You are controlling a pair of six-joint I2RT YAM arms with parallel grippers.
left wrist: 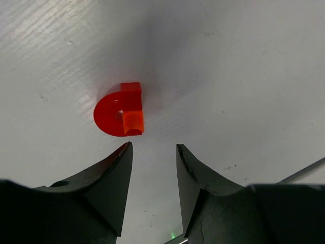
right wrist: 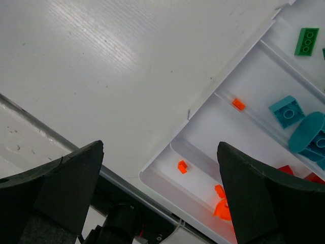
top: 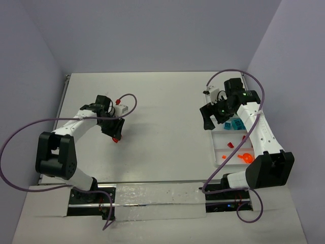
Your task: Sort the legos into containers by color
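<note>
A red-orange lego (left wrist: 107, 118), rounded on one side, lies flat on the white table just past my left gripper's fingertips. The left gripper (left wrist: 154, 147) is open by a narrow gap with only bare table between its fingers. From above, that gripper (top: 112, 131) points down at the same lego (top: 116, 139) on the left side of the table. My right gripper (right wrist: 160, 147) is wide open and empty above the left edge of the containers (right wrist: 203, 99). In their compartments lie orange legos (right wrist: 182, 166), teal legos (right wrist: 287, 111), a green lego (right wrist: 306, 41) and a red lego (right wrist: 285, 170).
The white tray (top: 218, 152) runs along the table's right edge beside the right arm. A purple cable (top: 20, 133) loops out from the left arm. A metal rail (right wrist: 127, 183) marks the table's edge.
</note>
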